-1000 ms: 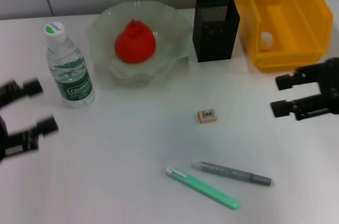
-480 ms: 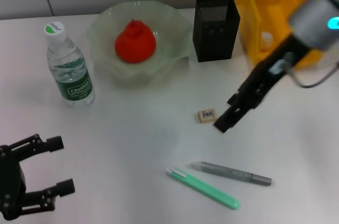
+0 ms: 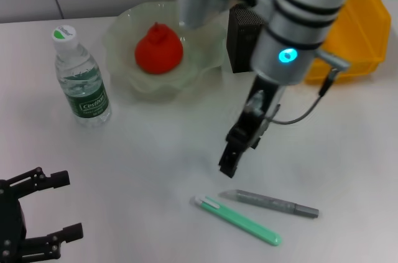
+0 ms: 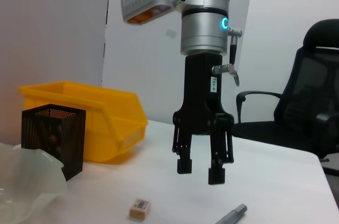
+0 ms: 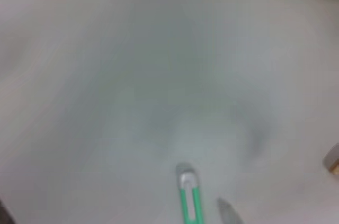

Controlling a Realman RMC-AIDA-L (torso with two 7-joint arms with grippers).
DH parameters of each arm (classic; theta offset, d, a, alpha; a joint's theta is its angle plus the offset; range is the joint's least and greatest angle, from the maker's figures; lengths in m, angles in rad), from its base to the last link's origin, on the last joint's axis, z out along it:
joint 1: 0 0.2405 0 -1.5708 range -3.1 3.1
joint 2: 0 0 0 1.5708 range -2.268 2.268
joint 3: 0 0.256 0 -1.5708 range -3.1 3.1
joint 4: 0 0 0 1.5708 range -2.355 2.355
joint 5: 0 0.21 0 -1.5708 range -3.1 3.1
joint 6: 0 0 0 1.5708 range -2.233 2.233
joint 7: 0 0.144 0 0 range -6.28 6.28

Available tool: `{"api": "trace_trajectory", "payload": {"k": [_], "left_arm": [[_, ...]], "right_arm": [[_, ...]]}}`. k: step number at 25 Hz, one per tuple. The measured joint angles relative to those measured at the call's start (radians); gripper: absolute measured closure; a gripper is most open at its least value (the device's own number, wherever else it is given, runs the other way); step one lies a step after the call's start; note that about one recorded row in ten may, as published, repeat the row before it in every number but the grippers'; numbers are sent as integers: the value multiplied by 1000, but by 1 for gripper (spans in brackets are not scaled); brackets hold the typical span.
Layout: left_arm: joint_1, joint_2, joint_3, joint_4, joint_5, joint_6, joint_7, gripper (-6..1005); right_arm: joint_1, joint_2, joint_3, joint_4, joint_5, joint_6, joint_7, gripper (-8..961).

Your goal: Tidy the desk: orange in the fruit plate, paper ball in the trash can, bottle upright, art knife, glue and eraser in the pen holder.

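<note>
Fingers spread on our right gripper (image 4: pixel 200 168) — matte black, mid-frame — above the small rectangular eraser (image 4: pixel 140 208); left gripper (image 3: pixel 56 210) open, lower left.

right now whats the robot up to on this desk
It is partway through tidying. The orange already sits in the fruit plate and the bottle stands upright. The right end effector hangs open above the table near the eraser, holding nothing. The green art knife and grey glue lie on the table, not yet in the pen holder. The left end effector waits open at the near left edge.
</note>
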Motion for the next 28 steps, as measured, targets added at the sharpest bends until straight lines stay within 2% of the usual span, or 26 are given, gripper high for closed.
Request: {"api": "trace_trajectory", "payload": {"k": [1,2,3,7,15,22,28], "left_arm": [[0,0,0,0,0,0,0,135],[0,0,3,1,0,-15,10,136],[0,0,4,1,1,-18,12,136],[0,0,4,1,4,-23,16,136],[-6,-7,7,1,25,-54,35,136],[-1,-9,4,1,25,-54,38,137],[0,-11,4,-3,25,-57,38,137]], "right_arm": [[0,0,0,0,0,0,0,191],[15,0,-82,5,34,31,54,191],[15,0,-82,5,34,31,54,191],[54,1,-202,61,167,90,101,191],[62,1,-314,137,305,179,106,192],[47,1,-417,160,343,246,107,192],[31,1,-444,163,350,282,107,192]]}}
